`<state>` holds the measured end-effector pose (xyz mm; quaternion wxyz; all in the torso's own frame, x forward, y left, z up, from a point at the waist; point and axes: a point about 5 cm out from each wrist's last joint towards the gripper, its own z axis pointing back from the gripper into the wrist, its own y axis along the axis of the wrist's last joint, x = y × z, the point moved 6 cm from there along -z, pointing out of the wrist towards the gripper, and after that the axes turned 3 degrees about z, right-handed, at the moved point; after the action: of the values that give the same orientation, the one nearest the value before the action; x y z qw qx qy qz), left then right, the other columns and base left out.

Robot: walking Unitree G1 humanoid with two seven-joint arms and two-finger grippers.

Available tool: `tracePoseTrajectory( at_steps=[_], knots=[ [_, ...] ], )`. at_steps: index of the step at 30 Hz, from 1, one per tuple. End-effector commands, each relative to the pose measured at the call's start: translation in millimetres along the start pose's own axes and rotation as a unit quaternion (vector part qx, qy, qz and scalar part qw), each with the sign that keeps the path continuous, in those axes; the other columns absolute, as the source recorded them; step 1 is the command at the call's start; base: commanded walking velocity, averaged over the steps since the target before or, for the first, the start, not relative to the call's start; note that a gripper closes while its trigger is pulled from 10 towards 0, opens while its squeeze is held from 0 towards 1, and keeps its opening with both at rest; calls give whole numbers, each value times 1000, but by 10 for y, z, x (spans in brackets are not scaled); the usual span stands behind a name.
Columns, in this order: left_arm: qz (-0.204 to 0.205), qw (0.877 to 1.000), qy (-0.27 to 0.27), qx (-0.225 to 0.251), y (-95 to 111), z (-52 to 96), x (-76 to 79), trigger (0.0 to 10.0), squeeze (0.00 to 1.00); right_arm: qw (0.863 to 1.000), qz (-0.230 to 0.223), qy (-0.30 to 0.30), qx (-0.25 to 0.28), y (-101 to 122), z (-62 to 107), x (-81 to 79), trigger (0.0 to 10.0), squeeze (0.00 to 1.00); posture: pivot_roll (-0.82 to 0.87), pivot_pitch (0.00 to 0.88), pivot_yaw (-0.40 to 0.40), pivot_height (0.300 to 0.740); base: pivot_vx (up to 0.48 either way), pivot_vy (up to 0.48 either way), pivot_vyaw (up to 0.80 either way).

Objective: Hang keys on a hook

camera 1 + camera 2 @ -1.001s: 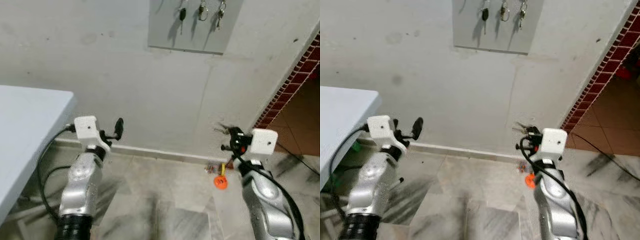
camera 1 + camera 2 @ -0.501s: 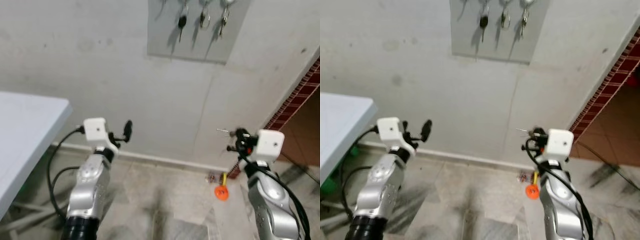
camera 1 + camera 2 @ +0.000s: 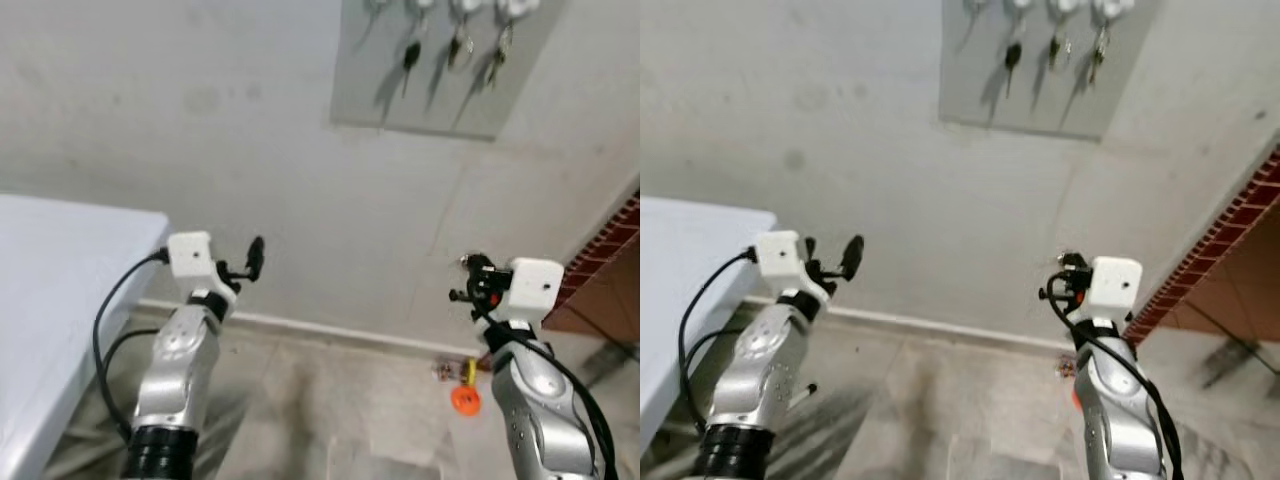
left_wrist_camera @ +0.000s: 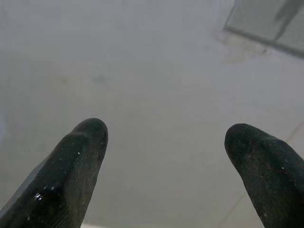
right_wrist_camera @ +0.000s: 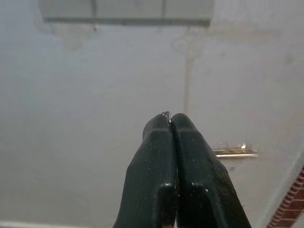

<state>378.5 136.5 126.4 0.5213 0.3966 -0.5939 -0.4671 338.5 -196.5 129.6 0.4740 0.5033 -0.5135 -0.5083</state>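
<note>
Two grippers are hovering in front of a pale plaster wall, well below the grey hook board fixed high on it. Open wall is lying between them and the board, with nothing in the way. At the robot's left a white table is reaching in, its edge coming close beside the left arm. At the right, a red brick wall edge is slanting down past the right arm. Down on the marble floor, an orange object is lying near the skirting.

Several keys are already hanging on the board in a row, dark and small, each dangling from a pale hook and casting a slanted shadow.

Left gripper is standing with its fingers spread wide apart, holding nothing. Right gripper is pressing its fingers tight together, a tiny glint of metal peeking out at the tips; what it belongs to is too small to tell.
</note>
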Motion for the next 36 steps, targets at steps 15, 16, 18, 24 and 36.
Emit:
tracePoseTrajectory(
  at_steps=[15, 16, 18, 24, 36],
  knots=[
    [-25, 1000, 0, -9, -10, 29, -55, 10000, 0, 1000, -10, 12, 6, 23, -7, -100, 10000, 0, 1, 88, -24, 740, 264, 0, 0],
    [-30, 1000, -1, -8, -6, 28, -55, 10000, 0, 1000, -10, 12, 6, 25, -5, -104, 10000, 0, 1, 89, -23, 740, 0, 0, 0],
    [-37, 999, -4, -10, -8, 29, -53, 10000, 0, 1000, -11, 12, 6, 24, -2, -110, 10000, 0, 1, 89, -23, 740, 0, 0, 0],
    [-42, 999, 1, -12, -23, 47, -81, 10000, 0, 1000, -11, 8, 5, 19, 4, -96, 10000, 0, 2, 105, -23, 740, 0, 0, 0],
    [-52, 998, -9, -16, -10, 55, -58, 10000, 0, 1000, -14, 9, 7, 21, -18, -123, 10000, 0, 8, 112, -14, 740, 0, 0, 0]
  ],
)
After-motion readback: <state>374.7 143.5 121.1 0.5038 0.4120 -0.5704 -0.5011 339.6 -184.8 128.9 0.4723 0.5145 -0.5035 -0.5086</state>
